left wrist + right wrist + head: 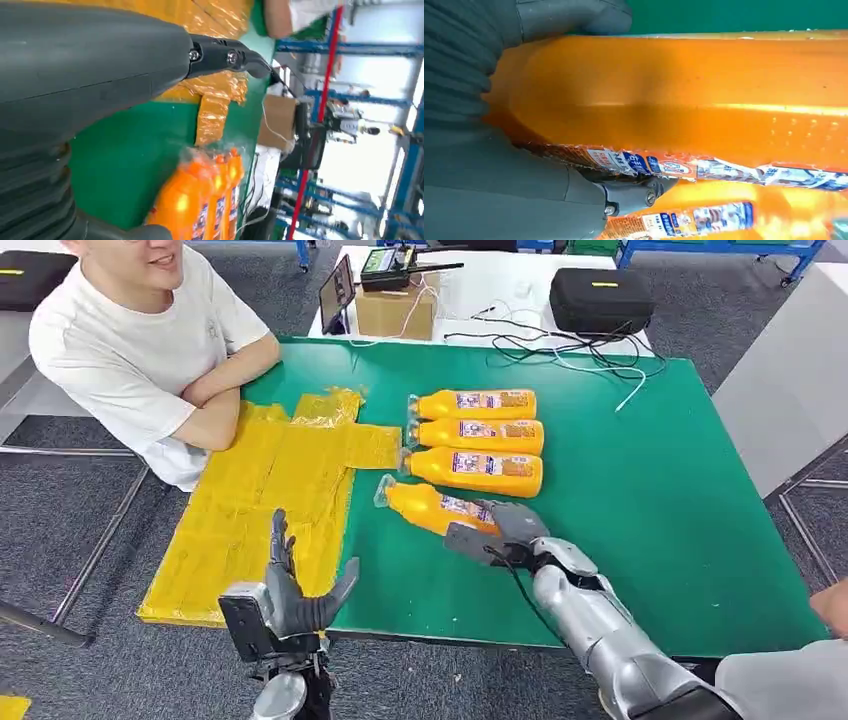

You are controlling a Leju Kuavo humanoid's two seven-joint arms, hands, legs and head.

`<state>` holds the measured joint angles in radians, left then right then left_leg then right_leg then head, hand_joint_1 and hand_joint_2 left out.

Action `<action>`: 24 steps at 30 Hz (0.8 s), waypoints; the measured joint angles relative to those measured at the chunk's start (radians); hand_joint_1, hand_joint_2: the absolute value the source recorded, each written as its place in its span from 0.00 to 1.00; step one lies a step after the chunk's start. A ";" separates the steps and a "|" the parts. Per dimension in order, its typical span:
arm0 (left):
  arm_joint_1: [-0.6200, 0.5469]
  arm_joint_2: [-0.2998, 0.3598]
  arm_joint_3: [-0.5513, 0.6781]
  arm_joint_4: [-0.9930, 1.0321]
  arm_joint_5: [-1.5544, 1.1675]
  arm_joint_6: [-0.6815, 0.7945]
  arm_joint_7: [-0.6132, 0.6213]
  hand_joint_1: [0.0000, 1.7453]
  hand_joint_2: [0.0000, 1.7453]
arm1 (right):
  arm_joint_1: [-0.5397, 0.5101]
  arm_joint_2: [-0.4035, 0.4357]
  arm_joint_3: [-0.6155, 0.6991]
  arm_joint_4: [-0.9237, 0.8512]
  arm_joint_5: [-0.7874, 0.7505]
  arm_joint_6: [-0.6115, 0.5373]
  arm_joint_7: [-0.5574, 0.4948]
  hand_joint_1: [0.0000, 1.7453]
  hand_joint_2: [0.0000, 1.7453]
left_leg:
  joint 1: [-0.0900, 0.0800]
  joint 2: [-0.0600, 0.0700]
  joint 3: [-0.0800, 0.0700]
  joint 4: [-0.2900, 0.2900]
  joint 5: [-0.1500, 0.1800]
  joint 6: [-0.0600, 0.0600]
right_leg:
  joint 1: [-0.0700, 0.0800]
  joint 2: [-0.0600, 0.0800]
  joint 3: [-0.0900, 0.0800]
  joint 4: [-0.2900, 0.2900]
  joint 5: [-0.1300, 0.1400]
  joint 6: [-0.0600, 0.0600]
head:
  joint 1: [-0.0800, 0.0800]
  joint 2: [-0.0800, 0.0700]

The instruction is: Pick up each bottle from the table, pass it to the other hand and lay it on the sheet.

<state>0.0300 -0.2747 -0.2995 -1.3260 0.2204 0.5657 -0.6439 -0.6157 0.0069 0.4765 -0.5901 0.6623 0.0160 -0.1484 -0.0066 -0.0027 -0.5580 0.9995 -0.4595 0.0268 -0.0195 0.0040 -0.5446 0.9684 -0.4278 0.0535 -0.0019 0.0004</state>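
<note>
At lower centre, the right hand (pixel 508 530) wraps its fingers (pixel 574 17) around the nearest bottle (pixel 432 506), lying slantwise toward the spread-fingered left hand (pixel 290 590).

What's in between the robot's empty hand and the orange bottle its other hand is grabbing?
Just bare green table. In the head view, the left hand hangs open at the yellow sheet's edge, and nothing sits between it and the bottle the right hand grips.

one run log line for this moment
right hand: grips nearest bottle on table | left hand: open, beside sheet | three bottles in row | sheet: no bottles
</note>
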 measured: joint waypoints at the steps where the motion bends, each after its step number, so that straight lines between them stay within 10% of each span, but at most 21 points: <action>1: 0.000 0.000 0.003 -0.002 0.007 0.001 0.002 0.00 1.00 | 0.006 -0.001 -0.005 -0.005 -0.009 0.003 -0.006 1.00 1.00 | 0.000 0.000 0.001 0.000 0.000 0.000 | 0.000 0.000 0.000 0.000 0.000 0.000 | 0.000 0.000; 15: 0.004 0.010 0.013 -0.020 0.272 -0.016 0.027 0.00 1.00 | 0.175 0.025 -0.066 -0.215 -0.323 -0.123 -0.166 1.00 1.00 | 0.000 -0.002 -0.004 0.000 0.001 0.000 | 0.000 -0.002 -0.002 0.001 0.000 0.000 | 0.000 0.000; 24: 0.022 0.050 -0.079 -0.035 0.387 -0.289 0.134 0.00 1.00 | 0.320 0.037 -0.064 -0.502 -0.385 -0.195 -0.276 1.00 1.00 | 0.000 -0.002 -0.014 0.000 0.001 0.000 | -0.001 -0.002 -0.011 0.001 0.000 0.000 | 0.000 0.000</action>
<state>0.0521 -0.2247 -0.3781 -1.3611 0.6073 0.2765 -0.5100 -0.2958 0.0443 0.4120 -1.0919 0.2770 -0.1789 -0.4242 -0.0069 -0.0051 -0.5719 0.9996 -0.4587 0.0264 -0.0203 0.0020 -0.5555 0.9692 -0.4278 0.0537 -0.0019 0.0000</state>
